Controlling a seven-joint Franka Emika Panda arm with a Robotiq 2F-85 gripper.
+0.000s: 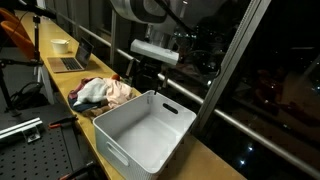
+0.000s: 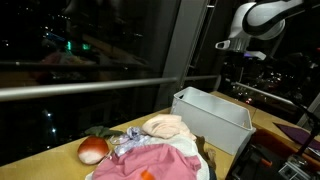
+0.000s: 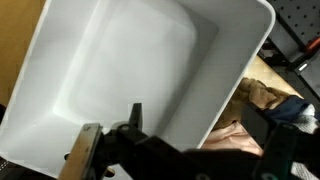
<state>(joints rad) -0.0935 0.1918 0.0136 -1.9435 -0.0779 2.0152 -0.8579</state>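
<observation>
My gripper (image 1: 150, 78) hangs open in the air over the far rim of a white plastic bin (image 1: 150, 130), beside a pile of clothes (image 1: 105, 93). In the wrist view the gripper (image 3: 195, 122) looks straight down with nothing between its fingers (image 3: 136, 112). Below it lie the bin's empty inside (image 3: 130, 60) and a peach cloth (image 3: 232, 140) just outside the bin's wall. In an exterior view the gripper (image 2: 235, 72) is above the far end of the bin (image 2: 210, 115), and the clothes pile (image 2: 155, 150) lies in front.
The bin and clothes rest on a long wooden counter (image 1: 215, 160) along a dark window. A laptop (image 1: 70, 60) and a small bowl (image 1: 60, 45) stand farther along it. A reddish round item (image 2: 93, 150) lies by the pile. A black perforated board (image 1: 40, 150) sits beside the counter.
</observation>
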